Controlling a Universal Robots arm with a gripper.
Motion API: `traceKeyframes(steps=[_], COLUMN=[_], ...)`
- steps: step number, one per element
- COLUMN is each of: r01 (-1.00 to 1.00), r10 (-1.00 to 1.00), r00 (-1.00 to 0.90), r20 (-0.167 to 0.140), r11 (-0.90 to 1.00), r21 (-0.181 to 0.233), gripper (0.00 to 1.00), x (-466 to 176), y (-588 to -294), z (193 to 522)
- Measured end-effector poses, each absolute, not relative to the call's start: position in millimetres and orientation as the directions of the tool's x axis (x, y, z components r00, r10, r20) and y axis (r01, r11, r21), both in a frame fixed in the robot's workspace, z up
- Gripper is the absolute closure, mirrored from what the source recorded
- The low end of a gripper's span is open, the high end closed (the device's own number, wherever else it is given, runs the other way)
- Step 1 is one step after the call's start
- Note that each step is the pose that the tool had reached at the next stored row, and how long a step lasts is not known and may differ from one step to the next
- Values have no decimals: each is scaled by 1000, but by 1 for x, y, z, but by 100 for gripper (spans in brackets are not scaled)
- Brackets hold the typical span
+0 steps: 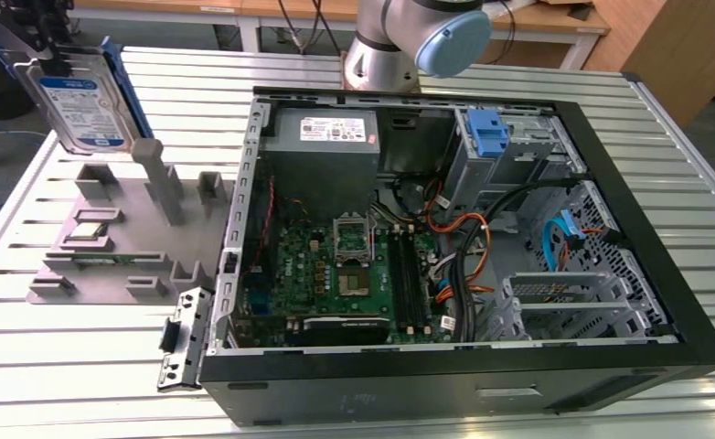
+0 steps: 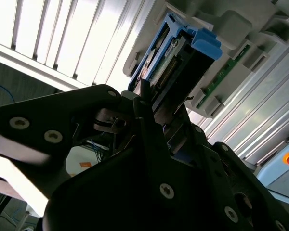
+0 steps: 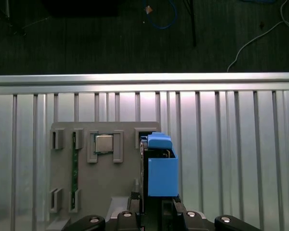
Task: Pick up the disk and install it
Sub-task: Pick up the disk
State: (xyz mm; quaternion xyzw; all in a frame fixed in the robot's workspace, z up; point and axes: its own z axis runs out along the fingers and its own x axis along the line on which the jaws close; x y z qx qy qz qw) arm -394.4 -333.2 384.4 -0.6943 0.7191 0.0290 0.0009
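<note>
Between the jaws, clamped by its upper end, hangs the disk [image 1: 83, 108] — upright, its blue-and-white label facing the exterior view and a blue side rail [image 1: 126, 87] running down one long edge. The gripper [image 1: 50, 53] has its jaws drawn narrow on the drive's flat faces (in the second wrist view the dark fingers [image 2: 147, 120] press on both sides of it, and its connector end points away from them). Directly beneath the jaws lies the grey fixture [image 1: 101, 265] on the slatted metal table [image 1: 40, 366]. The disk's lower end is close above the fixture's posts, and I cannot tell whether it touches them. In the first wrist view the blue rail shows just past the jaws, and a small square processor chip [image 3: 104, 143] sits in a fixture pocket to one side of it. Well away from the jaws — across the table — stands the open computer case [image 1: 650, 302], with a grey power-supply box [image 1: 324, 133] inside.
</note>
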Motion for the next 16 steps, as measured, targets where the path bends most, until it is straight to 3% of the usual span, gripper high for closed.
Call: traceKeyframes(steps=[16], r01=[-999], r10=[-998], r00=[-36], r20=[-42], r11=[34], r21=[40], gripper=[65], x=[-394], y=[-333], z=[389])
